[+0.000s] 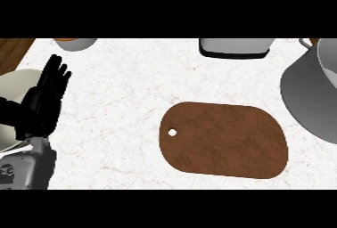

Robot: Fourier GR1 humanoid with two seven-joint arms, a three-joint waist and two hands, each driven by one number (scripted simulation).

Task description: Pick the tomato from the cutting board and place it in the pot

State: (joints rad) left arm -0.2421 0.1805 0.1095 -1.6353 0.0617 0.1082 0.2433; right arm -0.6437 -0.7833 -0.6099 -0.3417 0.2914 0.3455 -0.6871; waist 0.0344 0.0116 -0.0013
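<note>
Left robot hand [41,104] rests released, fingers straight up, well left of the brown cutting board [227,142] and grey pot [304,91].

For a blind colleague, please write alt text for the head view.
A brown cutting board lies on the white counter with no tomato visible. A grey pot stands at the right edge; the open left hand rests at the left.
</note>
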